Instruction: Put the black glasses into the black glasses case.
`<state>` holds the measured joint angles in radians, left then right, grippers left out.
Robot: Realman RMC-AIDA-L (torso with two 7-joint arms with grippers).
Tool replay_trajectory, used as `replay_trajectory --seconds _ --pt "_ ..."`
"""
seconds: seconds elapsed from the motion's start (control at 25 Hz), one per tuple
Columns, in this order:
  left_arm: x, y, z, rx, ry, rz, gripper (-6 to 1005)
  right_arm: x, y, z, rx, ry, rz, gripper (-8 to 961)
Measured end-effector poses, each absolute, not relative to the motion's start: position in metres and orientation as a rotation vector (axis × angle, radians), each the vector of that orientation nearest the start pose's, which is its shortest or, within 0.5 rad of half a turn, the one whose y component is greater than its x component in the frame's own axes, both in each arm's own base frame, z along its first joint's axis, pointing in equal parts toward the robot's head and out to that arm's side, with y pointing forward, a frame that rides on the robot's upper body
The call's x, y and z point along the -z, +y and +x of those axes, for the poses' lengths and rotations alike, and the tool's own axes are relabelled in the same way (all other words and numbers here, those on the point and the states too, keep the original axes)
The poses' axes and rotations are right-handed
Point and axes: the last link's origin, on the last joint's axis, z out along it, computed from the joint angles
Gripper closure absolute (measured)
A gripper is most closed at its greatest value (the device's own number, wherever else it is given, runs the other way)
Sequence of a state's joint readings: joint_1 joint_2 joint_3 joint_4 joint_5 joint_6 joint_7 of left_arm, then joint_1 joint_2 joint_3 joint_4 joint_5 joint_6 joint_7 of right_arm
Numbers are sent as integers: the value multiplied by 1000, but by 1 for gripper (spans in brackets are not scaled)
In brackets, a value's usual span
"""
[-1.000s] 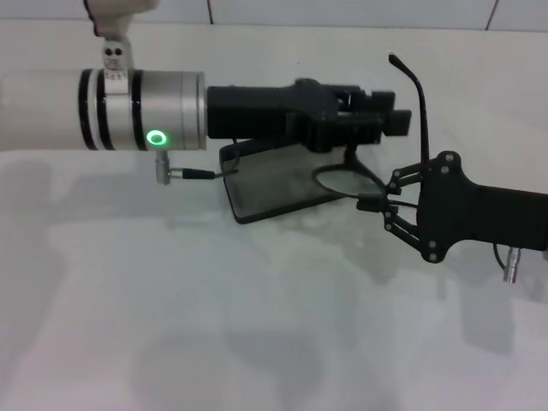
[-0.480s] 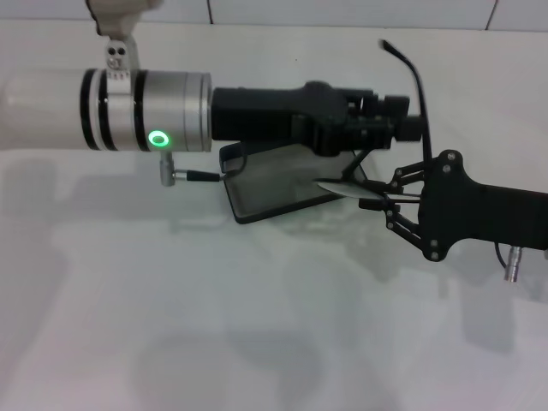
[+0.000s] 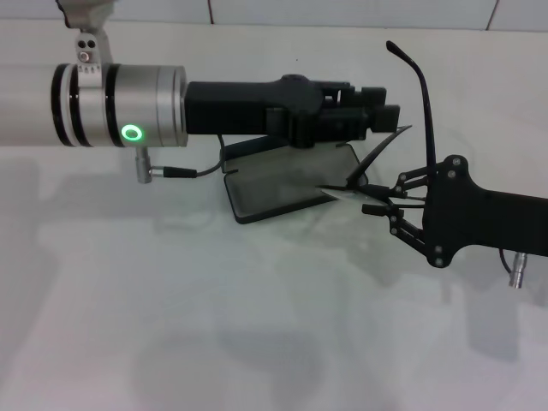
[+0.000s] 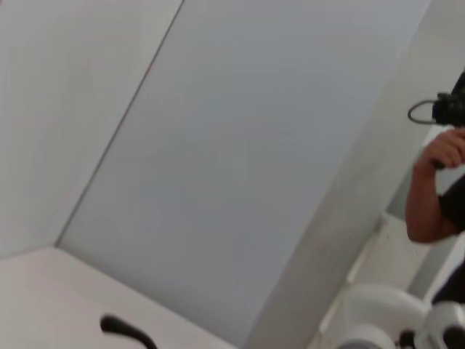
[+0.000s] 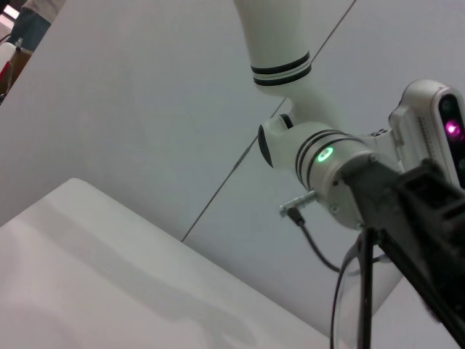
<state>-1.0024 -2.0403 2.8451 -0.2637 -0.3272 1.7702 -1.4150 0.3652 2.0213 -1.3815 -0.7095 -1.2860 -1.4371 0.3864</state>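
The black glasses case (image 3: 287, 182) lies open on the white desk (image 3: 257, 325), its grey lining facing up and its lid raised at the far side behind the left arm. The left end effector (image 3: 381, 120) reaches across from the robot's left, level and well above the case; whether its fingers are open or closed cannot be told, since the black housing hides them in the head view. A green ring light (image 3: 131, 134) glows on that arm's silver wrist section, with a thin cable (image 3: 184, 171) hanging below it. The right end effector (image 3: 377, 201) comes in from the robot's right and is pinched narrow on the black glasses (image 3: 360, 180), holding them by the frame just beside the case's right edge. One lens tilts over the near right corner of the case, while a temple arm (image 3: 419, 94) sticks upward, its curved tip high above the desk. In the right wrist view the glasses (image 5: 356, 291) show as a thin dark rim and rod, with the left arm beyond them.
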Motion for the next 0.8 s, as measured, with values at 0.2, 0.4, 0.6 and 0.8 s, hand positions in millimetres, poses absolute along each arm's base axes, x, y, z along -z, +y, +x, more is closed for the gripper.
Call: replay_trajectory --seconds 0.2,0.4,0.6,0.8 --pt "38 357 -150 1049 -739 -3056 517 26 303 223 -737 -732 -2479 829" --pt "42 355 -147 1014 -724 -3094 517 26 303 222 -740 -736 -2478 829" --pt "41 356 -147 1013 -720 -3090 517 26 303 222 -738 -738 -2480 828" --pt "30 362 -151 1095 -701 -3005 517 24 297 226 -751 -771 -2467 828"
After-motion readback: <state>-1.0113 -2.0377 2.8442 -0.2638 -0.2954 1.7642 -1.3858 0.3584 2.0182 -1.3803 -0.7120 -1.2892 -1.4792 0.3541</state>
